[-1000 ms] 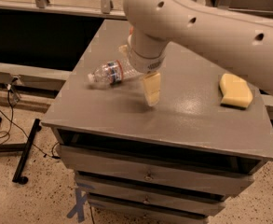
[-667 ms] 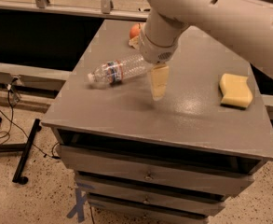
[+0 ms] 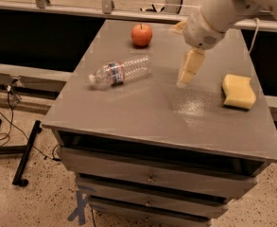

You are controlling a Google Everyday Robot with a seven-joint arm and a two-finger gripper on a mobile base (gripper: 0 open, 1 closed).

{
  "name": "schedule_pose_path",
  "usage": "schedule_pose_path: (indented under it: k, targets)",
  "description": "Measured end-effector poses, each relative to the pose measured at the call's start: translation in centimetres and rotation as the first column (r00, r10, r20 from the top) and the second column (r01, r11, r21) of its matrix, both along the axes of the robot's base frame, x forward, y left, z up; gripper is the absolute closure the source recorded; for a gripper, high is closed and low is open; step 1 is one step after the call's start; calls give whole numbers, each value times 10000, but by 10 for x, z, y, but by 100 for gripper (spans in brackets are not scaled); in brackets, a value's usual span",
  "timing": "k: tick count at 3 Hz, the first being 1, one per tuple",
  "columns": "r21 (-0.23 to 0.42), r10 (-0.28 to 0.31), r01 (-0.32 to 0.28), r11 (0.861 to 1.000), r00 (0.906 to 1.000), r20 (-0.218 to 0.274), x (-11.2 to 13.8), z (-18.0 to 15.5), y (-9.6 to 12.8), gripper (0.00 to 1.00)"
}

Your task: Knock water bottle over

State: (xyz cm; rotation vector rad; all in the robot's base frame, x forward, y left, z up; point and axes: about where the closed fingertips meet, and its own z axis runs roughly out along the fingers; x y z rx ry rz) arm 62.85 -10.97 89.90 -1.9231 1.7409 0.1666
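The water bottle (image 3: 121,71) is clear and ribbed with a red-white-blue label. It lies on its side on the left part of the grey table top (image 3: 142,112), white cap pointing left. My gripper (image 3: 187,69) hangs from the white arm (image 3: 218,11) above the table's right middle. It is well to the right of the bottle, apart from it, and holds nothing.
A red apple (image 3: 142,34) sits at the back of the table, beyond the bottle. A yellow sponge (image 3: 238,91) lies near the right edge. The table is a cabinet with drawers (image 3: 150,176) below. Cables and a stand foot (image 3: 24,155) lie on the floor at left.
My gripper has moved right and back, away from the lying bottle. The apple, hidden behind the arm before, now shows. The bottle has not moved.
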Motion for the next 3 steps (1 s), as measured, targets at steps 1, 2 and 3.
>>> schedule_pose_path:
  k: [1, 2, 3]
  targets:
    - [2128, -786, 842, 9735, 9963, -345, 5, 10, -29, 0]
    - [4296, -1216, 1297, 8936, 9915, -464, 9, 19, -43, 0]
    - [6000, -1543, 1692, 7819, 9850, -768, 19, 31, -44, 0]
